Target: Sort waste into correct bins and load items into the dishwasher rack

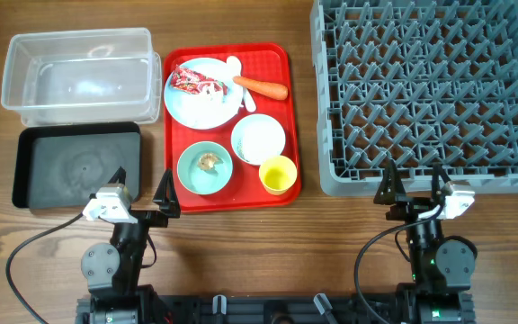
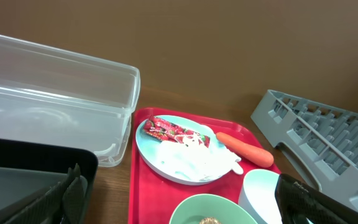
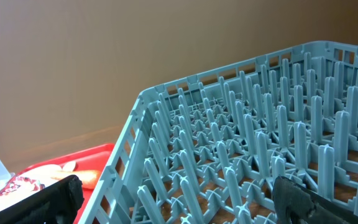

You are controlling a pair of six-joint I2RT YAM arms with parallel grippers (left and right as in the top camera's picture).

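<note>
Your left claw (image 1: 142, 186) and right claw (image 1: 414, 180) gape wide, empty; the rack (image 1: 425, 90) lies at the right's twelve o'clock.

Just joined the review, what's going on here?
Nothing is handled yet. The left tool and right tool are open and empty. The pale blue plate, crinkled red-and-white wrapper and orange carrot sit on the flat red tray; the grey plastic peg rack, clear plastic tub and black tray hold nothing.

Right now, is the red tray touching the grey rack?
Apart. The overhead view shows a strip of wooden table between the red tray and the grey rack.
</note>
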